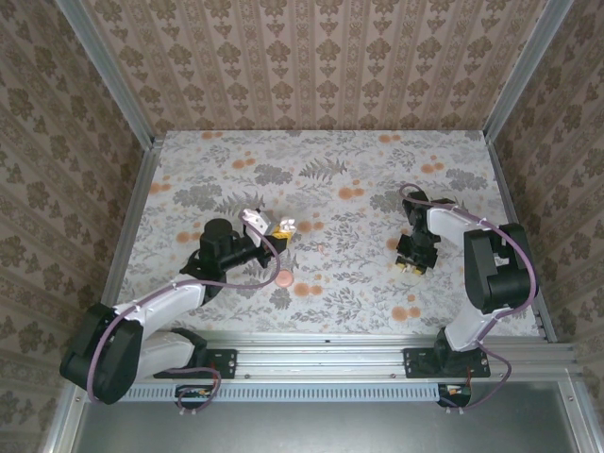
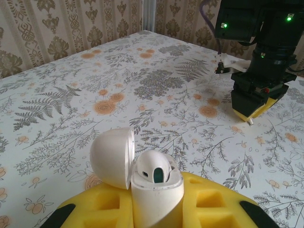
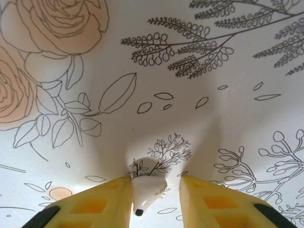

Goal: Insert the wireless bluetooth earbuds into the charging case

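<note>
The charging case point(image 2: 156, 192) is a white egg-shaped shell held upright between yellow foam fingers point(image 2: 102, 209), with my left gripper point(image 2: 156, 211) shut on it. Its lid point(image 2: 111, 164) is swung open to the left. One white earbud point(image 2: 153, 167) sits in the case's mouth. From above, the left gripper point(image 1: 276, 229) is left of the table's centre. The other earbud point(image 3: 147, 190) lies on the table between the fingers of my right gripper point(image 3: 156, 192). It touches the left finger point(image 3: 95, 206) and stands apart from the right one, so the jaws are open. The right gripper point(image 1: 412, 266) points down at the table's right side.
A floral tablecloth point(image 1: 330, 189) covers the table, with wallpapered walls on three sides. A small salmon-pink round spot point(image 1: 283, 278) lies just in front of the left gripper. The metal rail point(image 1: 377, 344) with both arm bases runs along the near edge.
</note>
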